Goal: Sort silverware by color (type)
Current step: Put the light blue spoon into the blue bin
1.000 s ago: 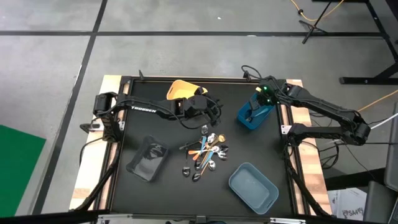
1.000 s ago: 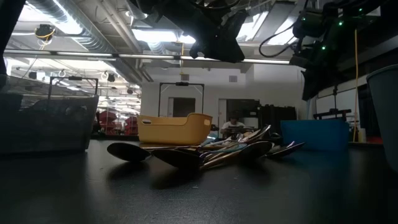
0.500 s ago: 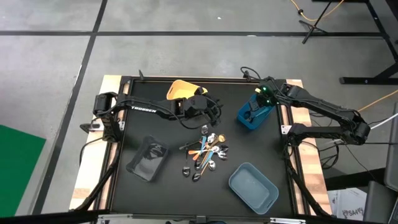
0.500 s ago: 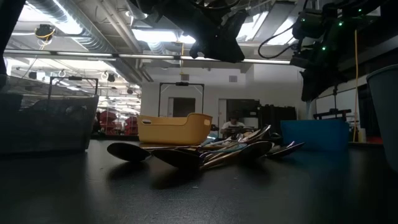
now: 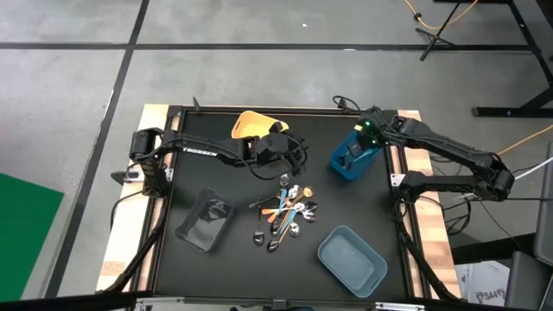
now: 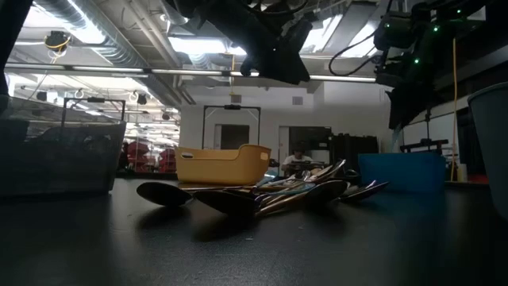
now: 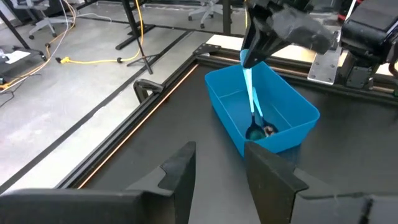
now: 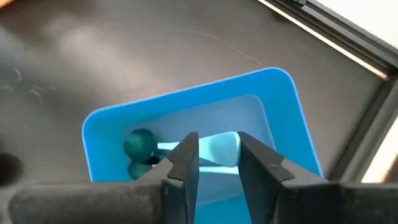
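Right gripper (image 8: pixel 214 163): poised above the bright blue rectangular plastic bin (image 5: pixel 354 156) at the far right of the table. In the right wrist view its two dark fingers (image 8: pixel 186 163) stand a little apart with the pale end of a light-blue-handled spoon (image 7: pixel 252 102) between them; whether they press on the handle or have let it go, I cannot tell.
Light-blue-handled spoon: leaning steeply inside the blue bin, bowl down on the bin floor, handle rising toward the right gripper. A second dark spoon bowl seems to lie beside it.
Left gripper (image 7: pixel 219 165): held above the table near the far middle, between the yellow bin and the pile, fingers spread and empty, facing the blue bin.
Pile of silverware (image 5: pixel 285 213): loose at the table's centre, a tangle of silver metal spoons, some light-blue and orange handles, overlapping one another.
Yellow rectangular plastic bin (image 5: pixel 251 123): at the far edge, left of centre, just beyond the left arm.
Clear rectangular bin (image 5: pixel 205 219): near left of the pile, apart from it.
Grey-blue rectangular bin (image 5: pixel 351 257): near right of the pile, apart from it.
Black table top (image 5: pixel 233 259): carries all four bins and the pile.
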Action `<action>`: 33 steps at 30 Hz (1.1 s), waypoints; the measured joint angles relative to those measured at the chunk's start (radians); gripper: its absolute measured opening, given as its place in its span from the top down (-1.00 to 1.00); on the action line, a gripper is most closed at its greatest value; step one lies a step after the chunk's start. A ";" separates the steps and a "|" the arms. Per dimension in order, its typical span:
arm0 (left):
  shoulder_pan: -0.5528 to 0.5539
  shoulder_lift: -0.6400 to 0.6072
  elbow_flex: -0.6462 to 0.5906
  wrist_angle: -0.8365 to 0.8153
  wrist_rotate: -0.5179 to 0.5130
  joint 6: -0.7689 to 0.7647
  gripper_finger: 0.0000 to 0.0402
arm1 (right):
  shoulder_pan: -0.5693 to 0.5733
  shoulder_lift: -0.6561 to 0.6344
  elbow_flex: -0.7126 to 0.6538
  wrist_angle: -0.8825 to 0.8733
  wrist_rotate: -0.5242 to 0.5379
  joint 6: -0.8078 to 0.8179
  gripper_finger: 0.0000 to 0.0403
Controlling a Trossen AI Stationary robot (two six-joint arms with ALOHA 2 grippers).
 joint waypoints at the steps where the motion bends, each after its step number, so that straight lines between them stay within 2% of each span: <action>1: 0.000 0.000 0.000 0.000 0.000 0.000 0.35 | 0.000 0.000 0.010 -0.017 0.000 -0.015 0.53; 9: 0.000 0.000 0.000 0.001 0.000 0.000 0.35 | 0.000 -0.001 0.083 -0.105 0.001 -0.054 0.53; 19: -0.018 0.000 0.000 -0.036 0.000 -0.007 0.35 | 0.000 -0.001 0.093 -0.110 0.001 -0.130 0.53; 29: -0.075 0.000 0.000 -0.198 0.001 -0.195 0.35 | 0.000 -0.001 0.093 -0.109 -0.002 -0.133 0.53; 33: -0.105 0.000 0.000 -0.282 0.035 -0.295 0.35 | 0.000 -0.001 0.093 -0.109 -0.003 -0.133 0.53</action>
